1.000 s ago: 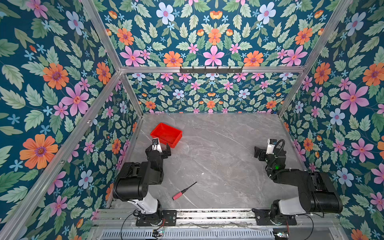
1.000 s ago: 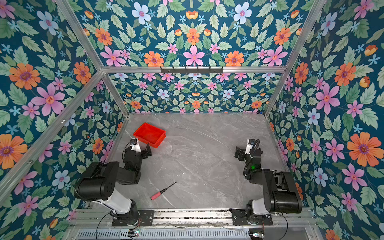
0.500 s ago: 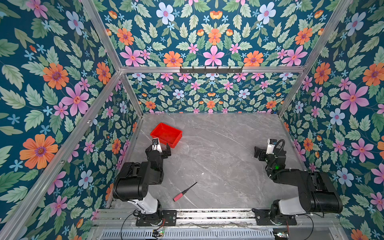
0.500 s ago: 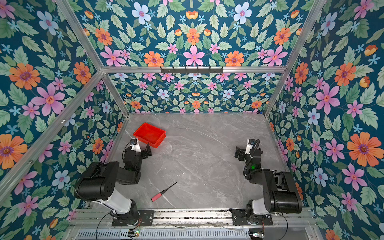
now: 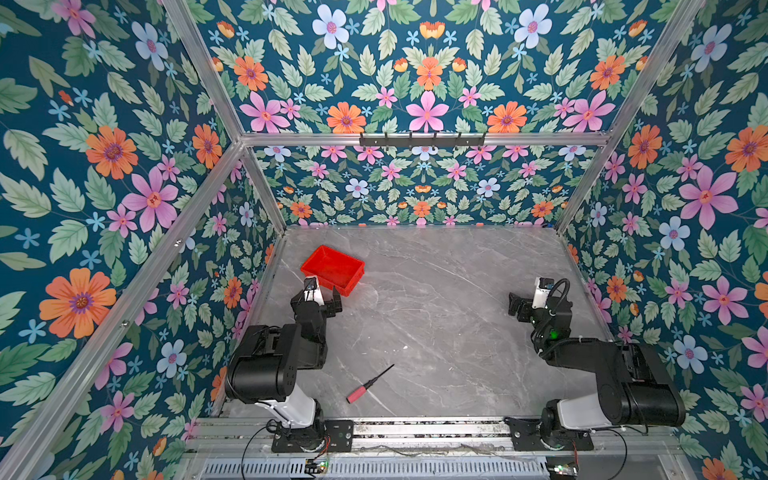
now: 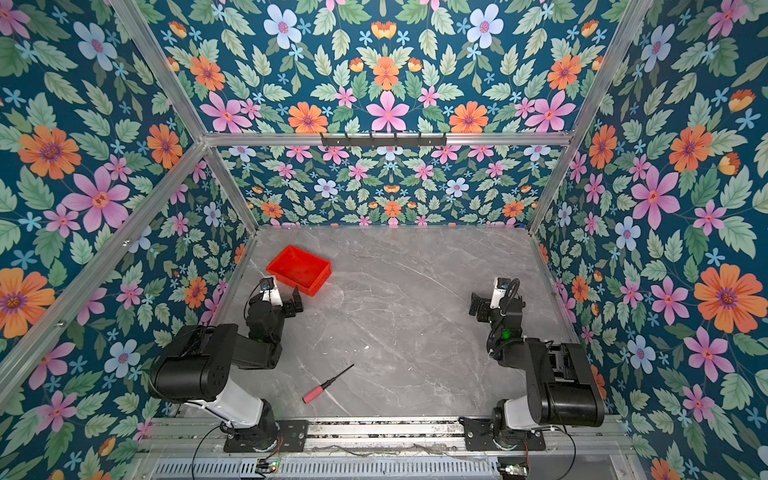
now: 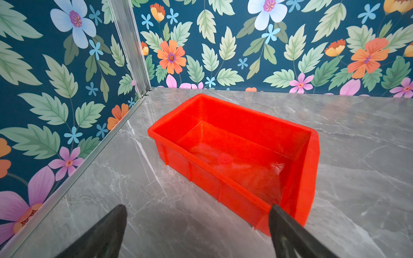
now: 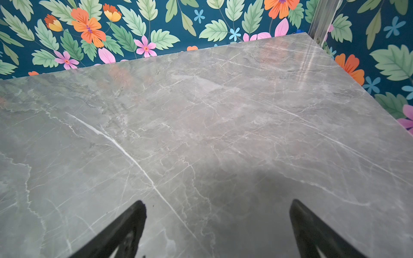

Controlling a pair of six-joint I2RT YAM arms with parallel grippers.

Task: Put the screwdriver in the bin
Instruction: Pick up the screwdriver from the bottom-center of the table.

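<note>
Lying flat near the front edge of the grey marble bench (image 5: pixel 436 316), left of its middle, the screwdriver (image 5: pixel 368 385) points its pinkish-red handle toward that edge and its thin black shaft diagonally inward. The red plastic bin (image 5: pixel 332 268) sits well apart from it, by the left edge toward the far left corner. The left gripper (image 7: pixel 197 208) hangs just in front of the bin's near wall, jaws spread wide, gripping nothing. The right gripper (image 8: pixel 217 202), near the right edge, is equally spread over bare marble, empty.
</note>
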